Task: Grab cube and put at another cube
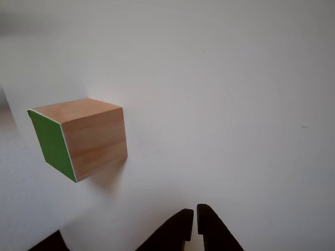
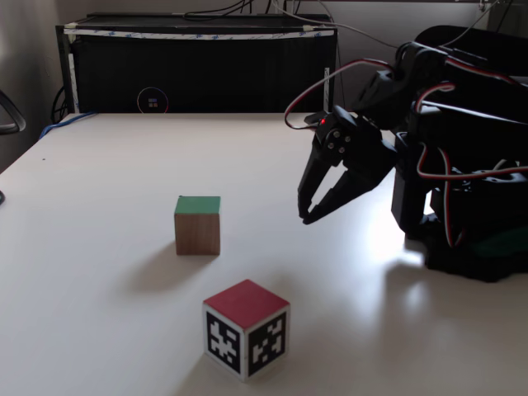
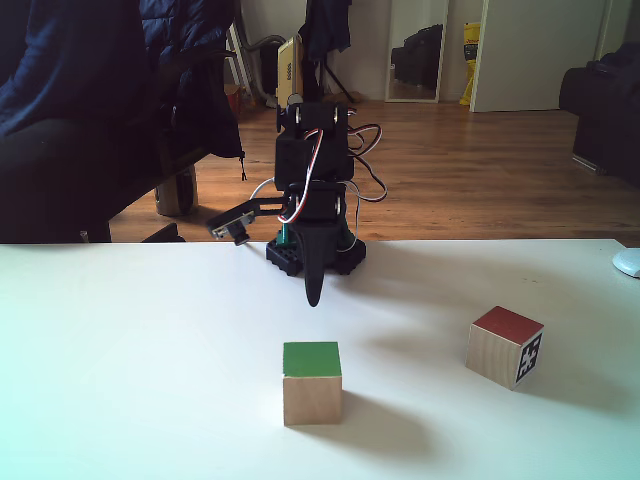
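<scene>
cube [image 2: 198, 224] sits upright, green face upward.

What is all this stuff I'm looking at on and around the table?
green-topped cube: one, bare wood with a green face up, mid-table, standing apart from everything.
red-topped cube: one, red top, black-and-white patterned sides, nearer a fixed view's camera.
table: one, white.
black cabinet: one, behind the table's far edge.
wooden floor: brown, beyond the table.
arm: one, black with red and white wires, at the table's edge.
hand: one, black, fingers together, hanging above the table short of the green-topped cube.
</scene>
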